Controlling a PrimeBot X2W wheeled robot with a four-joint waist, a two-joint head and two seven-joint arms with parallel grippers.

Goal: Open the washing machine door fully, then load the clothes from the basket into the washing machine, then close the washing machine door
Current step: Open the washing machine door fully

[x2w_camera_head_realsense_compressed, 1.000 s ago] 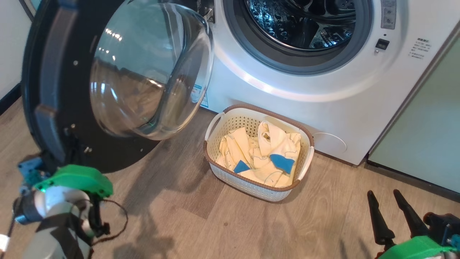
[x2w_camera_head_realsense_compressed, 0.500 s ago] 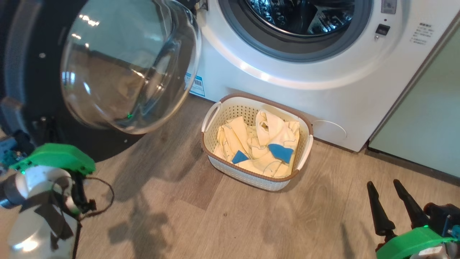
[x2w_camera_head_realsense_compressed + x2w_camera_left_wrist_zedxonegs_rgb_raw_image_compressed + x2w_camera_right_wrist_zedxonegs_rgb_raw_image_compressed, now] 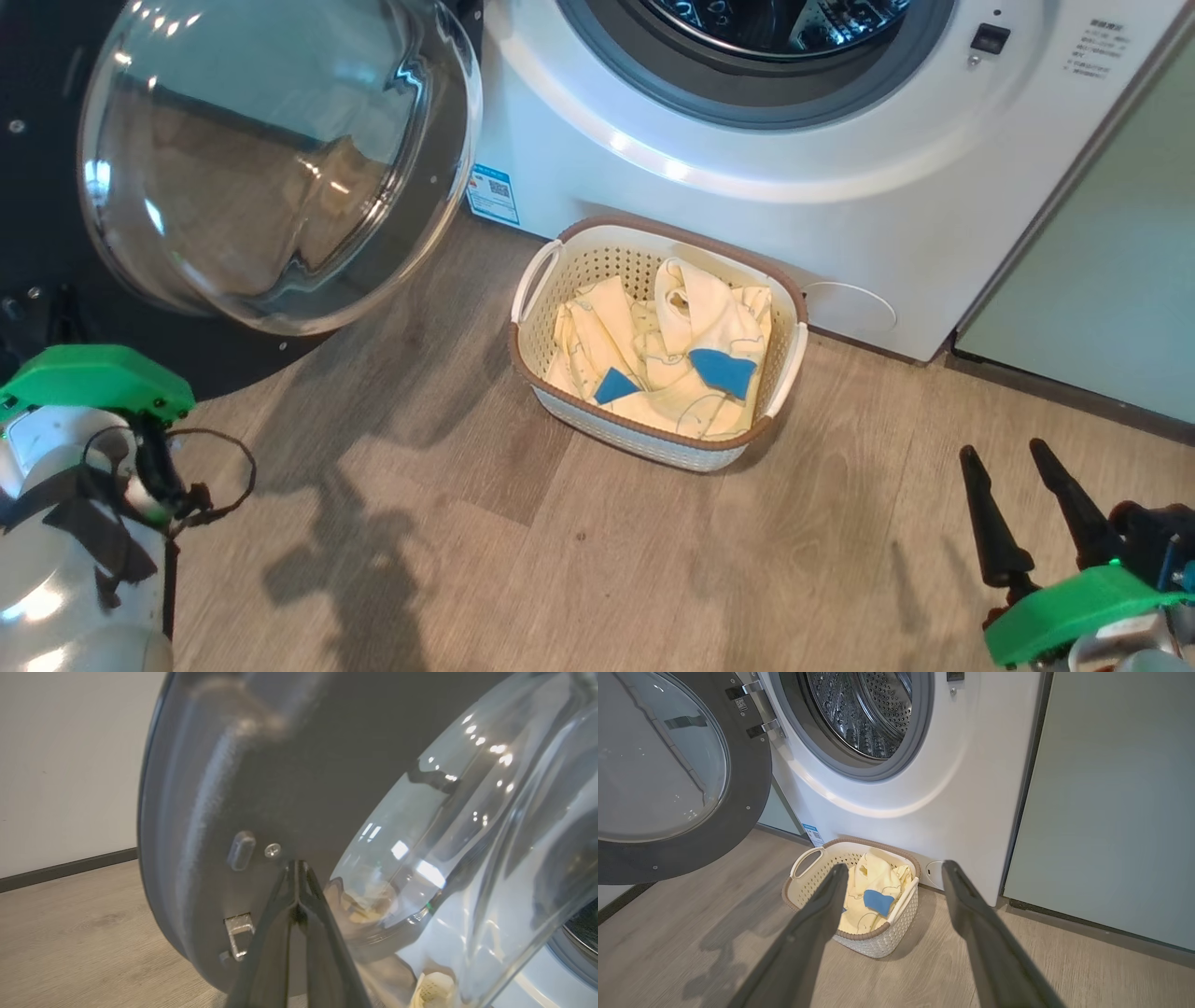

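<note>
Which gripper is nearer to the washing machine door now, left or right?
Left. The left gripper, shut, has its tips right at the dark inner rim of the washing machine door. The right gripper, open, hangs over the floor to the right of the basket.

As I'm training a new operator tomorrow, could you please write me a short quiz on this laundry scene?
1. True or false: the washing machine door is shut against the washing machine.
2. Where are the clothes? A) inside the washing machine; B) in the basket; C) spread on the floor.
3. Fill in the blank: the left end effector is shut, while the right end effector is ___.

Key
1. False: the door stands swung open.
2. B.
3. open.
</note>
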